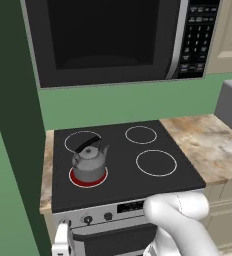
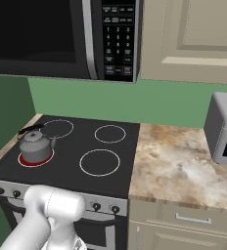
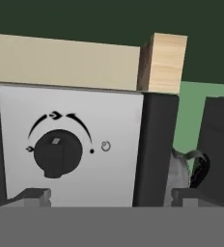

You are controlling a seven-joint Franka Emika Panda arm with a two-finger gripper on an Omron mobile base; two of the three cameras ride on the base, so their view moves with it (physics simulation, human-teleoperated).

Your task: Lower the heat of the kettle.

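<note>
The kettle (image 1: pixel 90 163) is squat grey metal with a black arched handle. It stands on the stove's front-left burner (image 1: pixel 88 178), whose ring glows red, and it also shows in the right base view (image 2: pixel 35 145). My gripper (image 3: pixel 110 197) is open and holds nothing. It hangs low in front of the stove's silver control panel (image 3: pixel 114 125). A dark round knob (image 3: pixel 57 153) faces it, nearer the left fingertip (image 3: pixel 33 195) than the right one. Past the panel's edge a part of the kettle (image 3: pixel 179 173) peeks out.
Several more knobs (image 2: pixel 97 206) line the stove front. A black microwave (image 1: pixel 113 40) hangs over the cooktop. A marble counter (image 2: pixel 179 166) with a grey appliance (image 2: pixel 225 132) lies to the right. A green wall panel (image 1: pixel 8 125) closes the left side.
</note>
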